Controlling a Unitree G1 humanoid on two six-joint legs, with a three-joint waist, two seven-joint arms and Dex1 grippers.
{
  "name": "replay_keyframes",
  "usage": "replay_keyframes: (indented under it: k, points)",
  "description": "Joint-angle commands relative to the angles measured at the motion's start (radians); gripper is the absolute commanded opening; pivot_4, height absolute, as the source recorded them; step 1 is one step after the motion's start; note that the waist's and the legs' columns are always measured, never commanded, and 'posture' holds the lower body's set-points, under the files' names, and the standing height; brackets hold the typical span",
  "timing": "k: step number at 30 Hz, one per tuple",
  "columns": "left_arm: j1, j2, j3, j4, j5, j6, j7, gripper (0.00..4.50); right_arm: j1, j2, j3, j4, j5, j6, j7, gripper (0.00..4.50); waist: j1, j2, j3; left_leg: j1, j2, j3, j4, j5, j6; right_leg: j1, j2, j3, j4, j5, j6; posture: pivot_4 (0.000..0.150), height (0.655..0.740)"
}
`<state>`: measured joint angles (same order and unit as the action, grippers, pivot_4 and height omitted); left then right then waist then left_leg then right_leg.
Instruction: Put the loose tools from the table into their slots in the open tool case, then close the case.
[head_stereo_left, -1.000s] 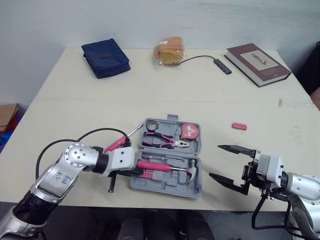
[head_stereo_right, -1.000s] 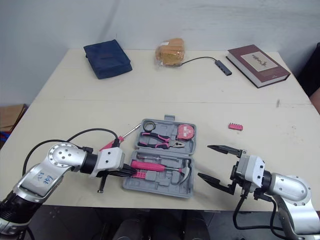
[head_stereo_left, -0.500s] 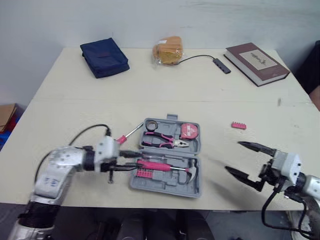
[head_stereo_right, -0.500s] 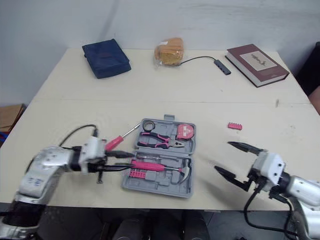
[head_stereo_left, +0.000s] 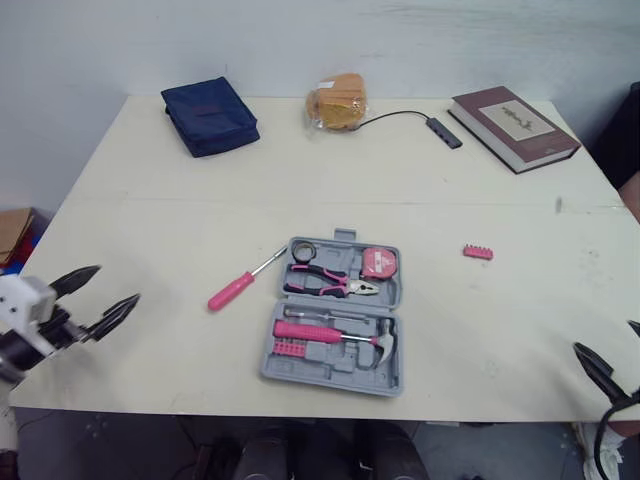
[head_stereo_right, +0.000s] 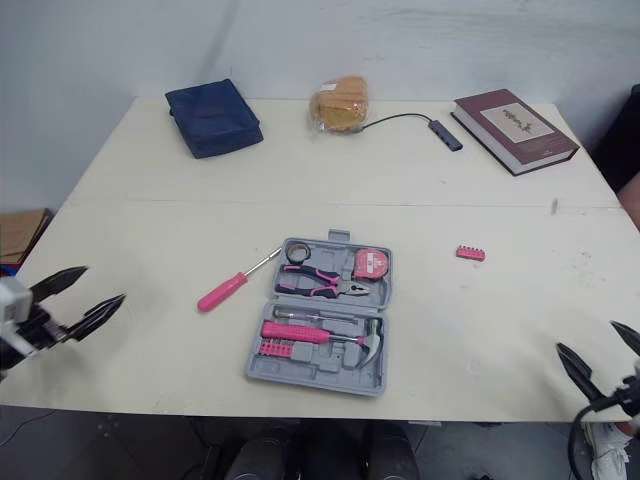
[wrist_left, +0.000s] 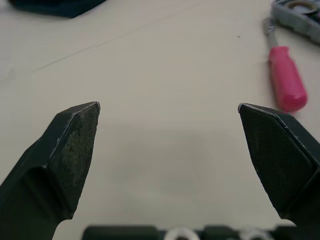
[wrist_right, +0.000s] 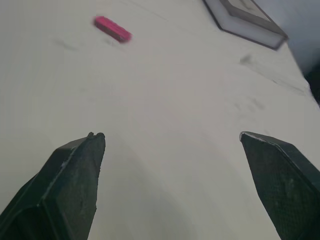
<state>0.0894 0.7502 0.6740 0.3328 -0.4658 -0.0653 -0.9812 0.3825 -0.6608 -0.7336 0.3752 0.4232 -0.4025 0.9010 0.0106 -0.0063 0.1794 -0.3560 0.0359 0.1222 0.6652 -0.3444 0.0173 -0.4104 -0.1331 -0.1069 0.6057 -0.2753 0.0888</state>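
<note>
The screwdriver (head_stereo_left: 232, 291) is laid on the counter (head_stereo_left: 400, 170) just beside the open tool case (head_stereo_left: 332, 376), well apart from the left gripper (head_stereo_left: 119, 282) and right gripper (head_stereo_right: 586, 336). Both sets of jaws are spread.

Black tapered fingers (wrist_left: 75, 145); left wrist housing (head_stereo_left: 17, 298) seemingly white.

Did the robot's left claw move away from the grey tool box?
Yes. The left gripper pulled back from the tool case's left side to the table's left edge, open and empty.
</note>
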Motion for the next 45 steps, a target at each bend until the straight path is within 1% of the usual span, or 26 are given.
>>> replay_keyframes:
  k: [1, 5, 9, 12, 14, 17, 20, 22, 26, 28, 32, 34, 39, 45]
  points:
    - [0.027, 0.006, 0.066, -0.001, -0.029, -0.009, 0.033, 4.48, 0.000, 0.001, -0.065, 0.085, 0.018, -0.052, -0.043, 4.50, -0.002, 0.000, 0.000, 0.000, 0.001, 0.000, 0.000, 0.000, -0.001, 0.000, 0.000, 0.000, 0.000, 0.000, -0.001, 0.150, 0.7400]
    - [0.050, -0.025, 0.053, -0.054, -0.044, 0.008, 0.045, 4.48, -0.021, -0.002, -0.059, 0.137, 0.030, -0.080, -0.033, 4.50, -0.012, 0.002, -0.001, 0.002, 0.001, 0.000, 0.000, 0.000, -0.002, 0.001, 0.000, 0.002, 0.001, 0.000, -0.001, 0.150, 0.7400]
    - [0.047, -0.061, 0.027, -0.157, -0.068, 0.047, 0.069, 4.48, -0.063, 0.000, -0.030, 0.169, 0.041, -0.106, 0.006, 4.50, -0.015, 0.002, -0.001, 0.002, 0.002, 0.000, -0.001, 0.000, -0.003, 0.001, 0.001, 0.002, 0.001, 0.000, -0.002, 0.150, 0.7400]
    - [0.028, -0.066, -0.023, -0.264, -0.092, 0.072, 0.047, 4.48, -0.154, -0.030, 0.015, 0.162, 0.048, -0.110, 0.061, 4.50, -0.018, 0.002, -0.001, 0.002, 0.002, 0.001, -0.001, 0.000, -0.003, 0.001, 0.001, 0.002, 0.002, 0.000, -0.002, 0.150, 0.7400]
    - [0.011, -0.058, -0.054, -0.304, -0.101, 0.089, 0.028, 4.48, -0.212, -0.058, 0.042, 0.162, 0.052, -0.098, 0.100, 4.50, -0.027, 0.002, -0.001, 0.002, 0.002, 0.002, 0.000, 0.001, -0.003, 0.001, 0.001, 0.003, 0.002, 0.000, -0.001, 0.150, 0.7400]
    - [-0.068, -0.040, -0.114, -0.368, -0.134, 0.153, 0.026, 4.48, -0.356, -0.119, 0.122, 0.193, 0.060, -0.027, 0.205, 4.50, -0.036, 0.003, -0.001, 0.003, 0.001, 0.002, 0.000, 0.001, -0.003, 0.001, 0.001, 0.003, 0.004, 0.000, -0.001, 0.150, 0.7400]
    - [-0.125, -0.027, -0.175, -0.434, -0.155, 0.208, 0.007, 4.48, -0.496, -0.168, 0.205, 0.263, 0.054, 0.042, 0.325, 4.50, -0.039, 0.002, -0.001, 0.003, 0.001, 0.002, 0.000, 0.008, -0.003, 0.001, 0.002, 0.002, 0.005, 0.000, -0.001, 0.150, 0.7400]
    - [-0.165, -0.021, -0.230, -0.480, -0.175, 0.251, -0.010, 4.48, -0.634, -0.197, 0.288, 0.367, -0.004, 0.034, 0.401, 4.50, -0.041, 0.002, -0.001, 0.002, 0.002, 0.002, -0.001, 0.009, -0.005, 0.001, 0.003, 0.001, 0.004, 0.000, -0.001, 0.150, 0.7400]
    - [-0.243, -0.018, -0.321, -0.540, -0.205, 0.323, -0.030, 4.48, -0.882, -0.222, 0.415, 0.590, -0.111, 0.059, 0.475, 4.50, -0.041, 0.002, 0.001, 0.003, 0.000, 0.005, 0.000, 0.009, -0.004, 0.000, 0.003, -0.002, 0.005, 0.000, 0.000, 0.150, 0.7400]
    - [-0.260, -0.010, -0.356, -0.575, -0.245, 0.386, -0.048, 4.48, -0.968, -0.225, 0.463, 0.671, -0.165, 0.031, 0.479, 4.50, -0.041, 0.002, 0.001, 0.002, 0.000, 0.006, 0.001, 0.009, -0.004, -0.001, 0.003, -0.002, 0.005, 0.001, 0.000, 0.150, 0.7400]
    - [-0.294, -0.021, -0.407, -0.649, -0.265, 0.428, -0.048, 4.48, -1.182, -0.188, 0.567, 0.818, -0.290, 0.059, 0.411, 4.50, -0.042, 0.002, 0.001, 0.001, 0.000, 0.006, 0.002, 0.010, -0.004, -0.001, 0.003, -0.002, 0.005, 0.001, 0.000, 0.150, 0.7400]
    - [-0.293, -0.025, -0.415, -0.675, -0.271, 0.442, -0.043, 4.48, -1.249, -0.167, 0.603, 0.860, -0.332, 0.065, 0.398, 4.50, -0.045, 0.002, 0.001, 0.001, 0.000, 0.007, 0.003, 0.010, -0.004, -0.001, 0.003, -0.001, 0.005, 0.001, 0.000, 0.150, 0.7400]
    - [-0.253, -0.010, -0.393, -0.709, -0.277, 0.466, -0.047, 4.48, -1.331, -0.129, 0.660, 0.910, -0.410, 0.064, 0.367, 4.50, -0.044, 0.002, 0.001, 0.001, 0.002, 0.005, 0.001, 0.012, -0.007, -0.002, 0.005, 0.000, 0.005, 0.000, -0.001, 0.150, 0.7400]
    - [-0.223, 0.005, -0.361, -0.745, -0.291, 0.486, -0.039, 4.48, -1.390, -0.103, 0.701, 0.936, -0.477, 0.095, 0.357, 4.50, -0.043, 0.003, 0.002, -0.001, 0.001, 0.004, 0.003, 0.013, -0.006, -0.003, 0.004, 0.000, 0.005, 0.000, 0.000, 0.150, 0.7400]
